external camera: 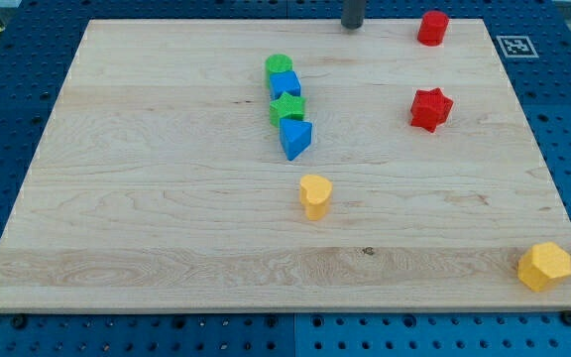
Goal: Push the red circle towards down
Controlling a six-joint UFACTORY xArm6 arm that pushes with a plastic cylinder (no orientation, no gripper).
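Nearest, at the view's bottom right corner of the wooden board point(167, 248), sits a yellow hexagon-ish block point(544, 266), right by the edge, well apart from everything else. Up and to the view's left, approx mid-board, stands a yellow heart-shaped block point(315, 195), alone.

Further up comes a short column of four blocks, packed close, touching or nearly so. From bottom to top: a blue triangle-ish block point(295, 138), a green star-like block point(287, 109), a blue cube point(285, 85), and a green round block point(279, 66) at the far end.

To the view's right of that column, well apart from it, lies a red star point(430, 109). Beyond it, near the board's top edge on the view's right, is the red circle point(432, 28), i.e. the task block; it looks more like a stubby cylinder w/ faceted sides, exact shape hard to tell.

My tip point(352, 27) is at the view's top edge, to the view's left of the red circle, near it but w/ a clear gap, not touching. It's also up and to the view's right of the green round block. Only the rod's lower bit shows; the rest is cut off by the frame. No jaws here, just a plain rod end, holding nothing.

Around the board is a blue perforated table surface point(8, 99), and a small black-and-white marker tag point(514, 45) sits at the board's top right corner.
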